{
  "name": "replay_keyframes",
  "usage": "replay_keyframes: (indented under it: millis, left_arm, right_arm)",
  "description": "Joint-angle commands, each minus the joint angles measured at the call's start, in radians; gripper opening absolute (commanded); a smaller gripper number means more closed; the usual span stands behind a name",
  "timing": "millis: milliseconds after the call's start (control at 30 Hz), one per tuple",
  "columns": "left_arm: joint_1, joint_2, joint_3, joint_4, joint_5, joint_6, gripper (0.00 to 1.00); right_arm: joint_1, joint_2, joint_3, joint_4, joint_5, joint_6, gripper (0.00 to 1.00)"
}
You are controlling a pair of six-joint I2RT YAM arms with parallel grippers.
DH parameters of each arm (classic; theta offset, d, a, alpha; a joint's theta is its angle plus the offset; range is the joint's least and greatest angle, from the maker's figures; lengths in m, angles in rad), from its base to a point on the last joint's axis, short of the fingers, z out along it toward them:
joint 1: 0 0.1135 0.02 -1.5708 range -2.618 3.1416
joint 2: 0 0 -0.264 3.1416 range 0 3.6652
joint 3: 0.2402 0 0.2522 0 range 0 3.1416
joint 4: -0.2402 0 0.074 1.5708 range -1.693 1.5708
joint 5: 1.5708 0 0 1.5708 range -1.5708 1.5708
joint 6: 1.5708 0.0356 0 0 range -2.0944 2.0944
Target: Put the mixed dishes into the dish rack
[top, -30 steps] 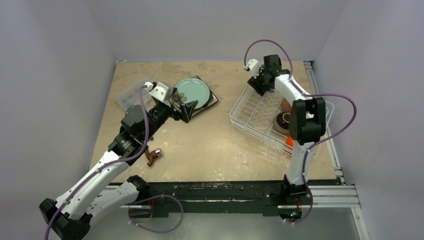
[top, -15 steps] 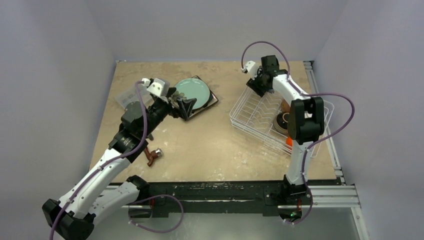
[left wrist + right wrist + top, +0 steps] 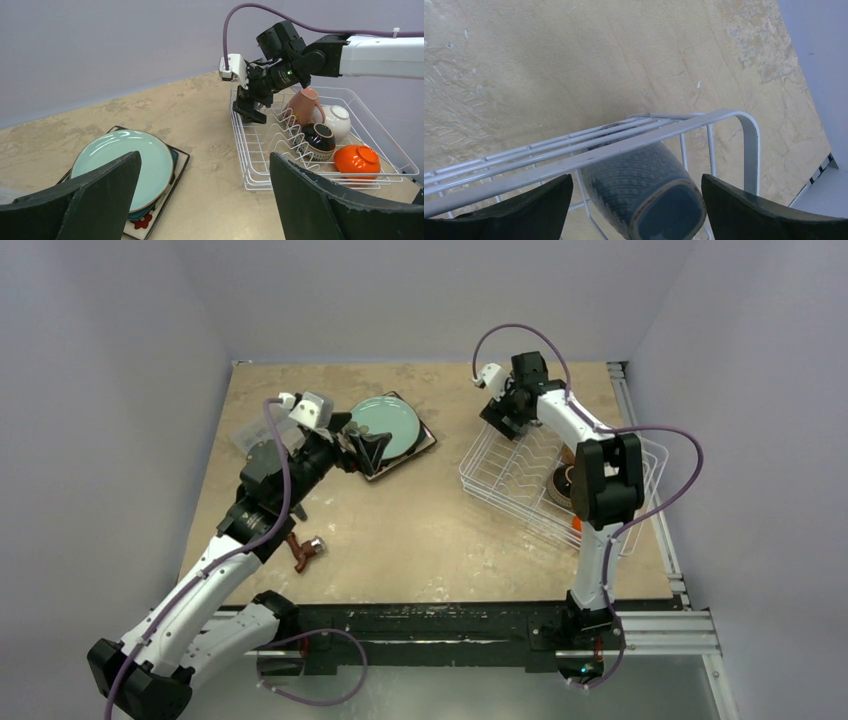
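Note:
My left gripper [image 3: 368, 452] hangs open and empty above the round teal plate [image 3: 122, 162], which lies on the square flower-patterned plate [image 3: 150, 220]. The white wire dish rack [image 3: 250, 165] stands at the right. In it are a pink mug [image 3: 302, 104], a white bowl [image 3: 336, 117], a dark brown bowl [image 3: 316, 140] and an orange bowl [image 3: 356, 159]. My right gripper [image 3: 497, 423] is open over the rack's far left corner. Below it the pale blue mug [image 3: 644, 190] stands upside down under the rim [image 3: 624, 145], untouched by the fingers.
A clear plastic box [image 3: 255, 435] sits left of the plates, behind my left arm. A brown object with a metal end lies near the front left. A metal rail [image 3: 655, 510] runs along the table's right edge. Grey walls close in the left, back and right sides.
My right gripper has opened and slid left over the rack's far corner. My left gripper has shifted a little back toward the plates, still open.

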Motion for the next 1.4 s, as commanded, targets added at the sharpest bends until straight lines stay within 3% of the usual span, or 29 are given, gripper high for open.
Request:
replay_keyframes:
  millis: [0, 367, 567, 833, 967, 1167, 1367]
  left_arm:
    - [0.012, 0.004, 0.03, 0.05, 0.027, -0.025, 0.99]
    - [0.037, 0.022, 0.044, 0.034, 0.027, -0.066, 0.99]
    - [0.094, 0.093, 0.097, -0.049, 0.016, -0.173, 1.0]
    - [0.269, 0.193, 0.103, -0.038, 0.12, -0.345, 0.99]
    - [0.33, 0.273, 0.148, -0.133, 0.132, -0.356, 0.98]
    - [0.354, 0.401, 0.231, -0.327, 0.016, -0.305, 0.96]
    - [0.364, 0.569, 0.293, -0.427, 0.023, -0.32, 0.92]
  right_arm:
    - [0.013, -0.067, 0.056, 0.01, 0.015, 0.041, 0.98]
    - [0.022, -0.24, -0.039, 0.105, 0.129, 0.255, 0.98]
    - [0.036, -0.499, -0.355, 0.305, -0.022, 0.386, 0.98]
    - [0.062, -0.914, -0.718, 0.459, -0.222, 0.598, 0.98]
    - [0.061, -1.105, -0.818, 0.436, -0.228, 0.721, 0.98]
    - [0.06, -1.217, -0.889, 0.318, -0.09, 1.125, 0.98]
    - [0.06, -1.202, -0.862, 0.18, -0.272, 1.184, 0.98]
